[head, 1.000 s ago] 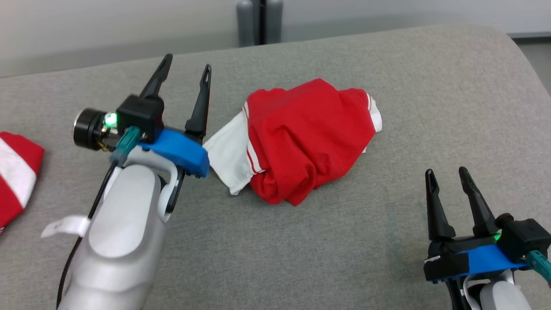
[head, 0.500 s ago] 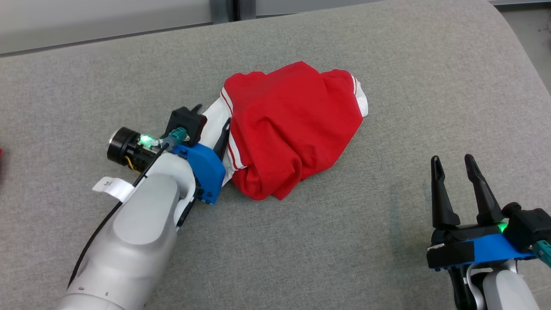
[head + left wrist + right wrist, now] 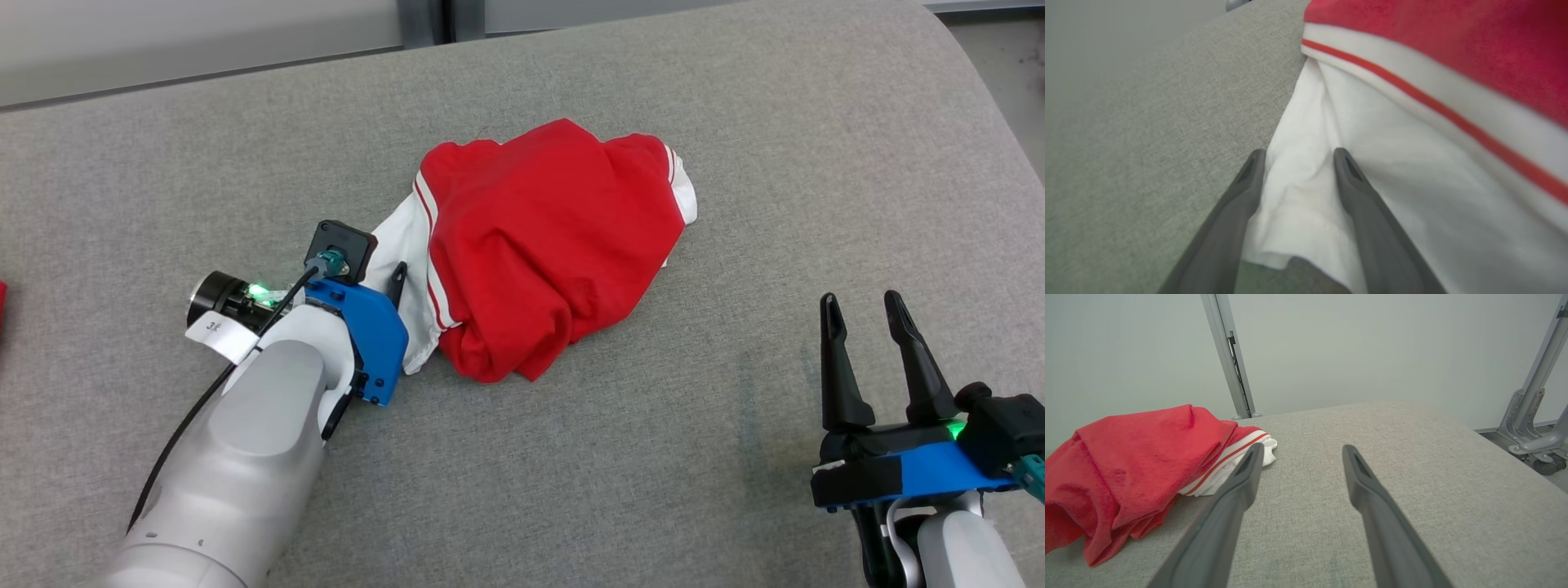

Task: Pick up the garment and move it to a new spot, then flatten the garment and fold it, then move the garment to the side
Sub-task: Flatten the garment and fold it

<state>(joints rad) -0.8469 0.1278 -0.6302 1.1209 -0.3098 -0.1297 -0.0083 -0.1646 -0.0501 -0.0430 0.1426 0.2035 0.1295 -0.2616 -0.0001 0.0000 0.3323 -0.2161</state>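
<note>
Red garment (image 3: 555,245) awaits the pick-up: left pincer (image 3: 1298,153), released, straddles its white edge and probably should clench next; right pincer (image 3: 1302,448) is released too.

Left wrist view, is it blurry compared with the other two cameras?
Left wrist view: the red and white garment is soft and out of focus up close, its stripe smeared, the left gripper fuzzy too; head view: sharp, evenly lit, soft shadow under the garment; right wrist view: crisp, no glare.
</note>
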